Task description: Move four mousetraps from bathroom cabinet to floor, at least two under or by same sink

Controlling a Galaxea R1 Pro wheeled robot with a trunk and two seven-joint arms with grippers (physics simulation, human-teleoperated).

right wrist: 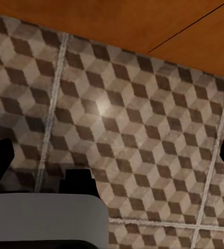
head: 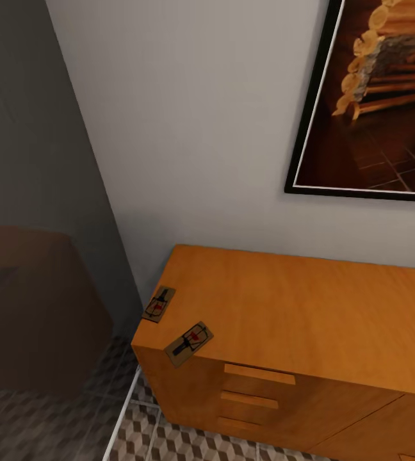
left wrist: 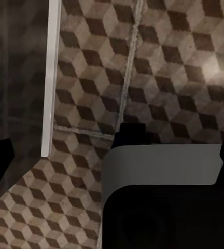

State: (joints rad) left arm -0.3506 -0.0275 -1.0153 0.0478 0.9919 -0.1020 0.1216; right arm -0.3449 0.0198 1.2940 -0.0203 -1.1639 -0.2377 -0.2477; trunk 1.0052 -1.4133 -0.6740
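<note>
Two mousetraps (head: 158, 304) (head: 189, 343) lie on the cabinet (head: 310, 314) top's near-left corner; picking is next (reach over). Both tools hang over the bathroom floor (right wrist: 143, 135), fingers apart.

Domestic interior, rendered: cube-pattern tiled floor (right wrist: 127, 135), orange-brown wooden cabinet (head: 310, 320) with drawers against a white wall (head: 195, 128), framed picture (head: 374, 96), glass partition (head: 34, 224).
</note>
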